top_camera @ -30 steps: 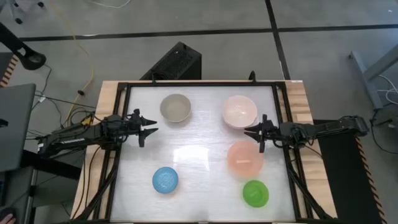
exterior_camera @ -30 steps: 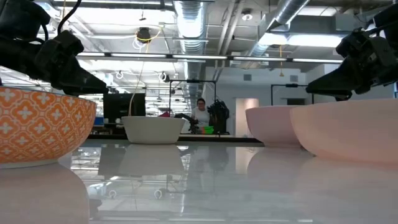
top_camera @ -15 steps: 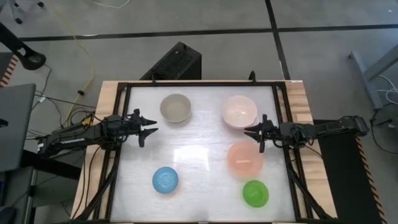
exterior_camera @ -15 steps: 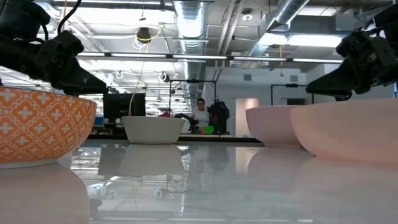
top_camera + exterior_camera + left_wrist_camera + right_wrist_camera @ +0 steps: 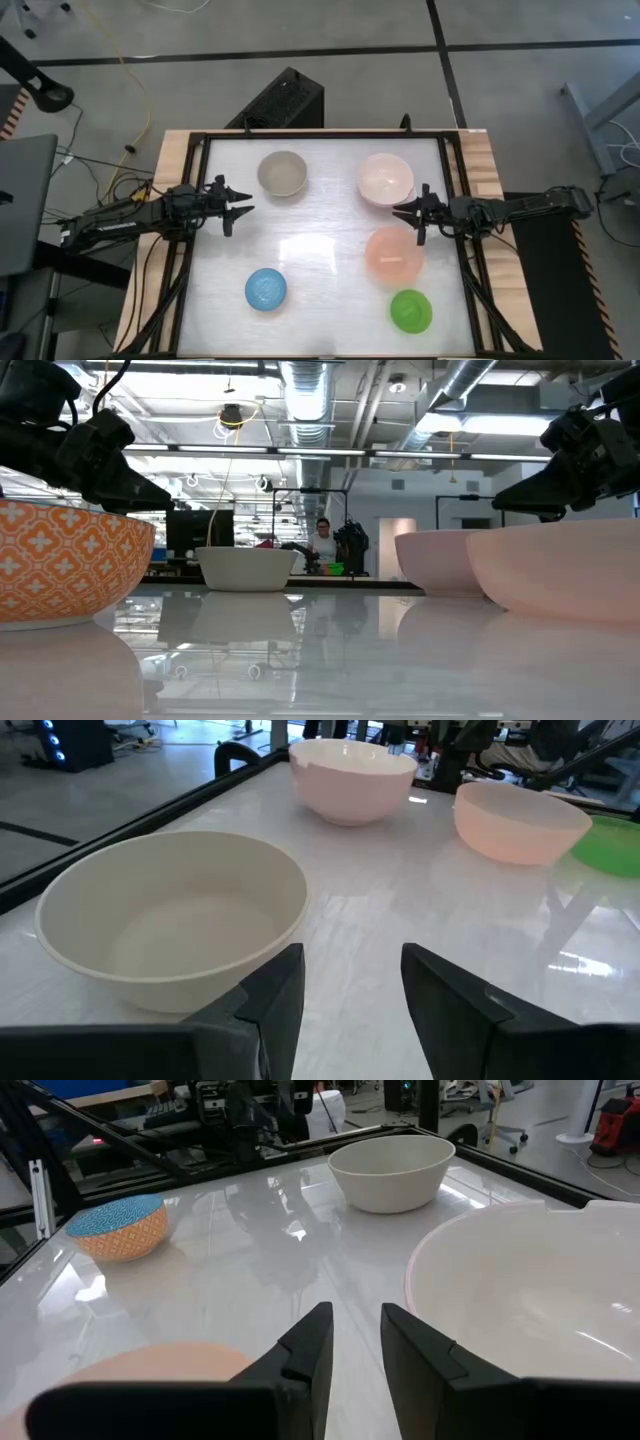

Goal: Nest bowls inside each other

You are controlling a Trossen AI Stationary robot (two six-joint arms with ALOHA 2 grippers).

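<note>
High view | bowls (image 5: 283,173) upright, separate | both hands parted, empty

You are looking at a white, glossy table (image 5: 310,250) with a black frame and wooden side strips, standing on a grey floor (image 5: 520,80) crossed by dark seam lines. A yellow cable (image 5: 128,90) trails across that floor. Overhead — exposed ducts (image 5: 310,385) and strip lights. A person (image 5: 322,545) sits far back in the room.
</note>
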